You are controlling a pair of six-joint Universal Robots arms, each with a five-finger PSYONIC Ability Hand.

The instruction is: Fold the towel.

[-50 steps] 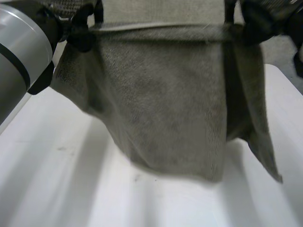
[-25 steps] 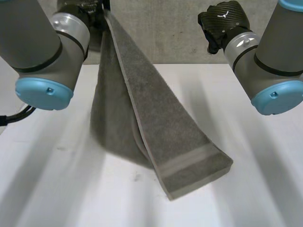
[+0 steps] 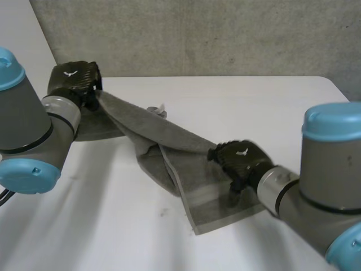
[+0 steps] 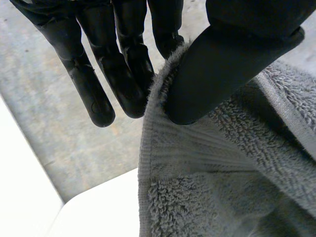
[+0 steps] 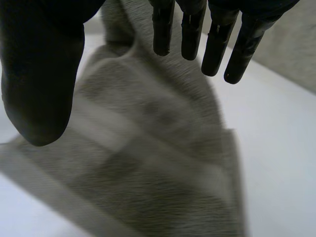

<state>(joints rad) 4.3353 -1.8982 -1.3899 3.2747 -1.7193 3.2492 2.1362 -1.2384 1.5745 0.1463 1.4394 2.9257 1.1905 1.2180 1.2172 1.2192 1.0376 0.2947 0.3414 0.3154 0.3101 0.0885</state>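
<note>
A grey towel [image 3: 192, 169] runs slantwise across the white table [image 3: 265, 107], folded lengthwise, with its striped end lying flat near the front. My left hand [image 3: 73, 82] holds the towel's far end well above the table at the back left. In the left wrist view the thumb [image 4: 217, 74] pinches the towel's hem [image 4: 197, 153] against the fingers. My right hand [image 3: 240, 160] hovers just over the towel's lower end. In the right wrist view its fingers [image 5: 217, 44] are straight and apart from the thumb, with the towel [image 5: 163, 158] below them.
A grey wall [image 3: 197, 34] stands behind the table's far edge. A small white label [image 3: 159, 109] sticks out of the towel near its upper part. Bare tabletop lies to the front left and the back right.
The right hand let go of the raised towel, opened and came down over its lower end. The left hand sank to the back left, and the towel now lies slantwise on the table.
</note>
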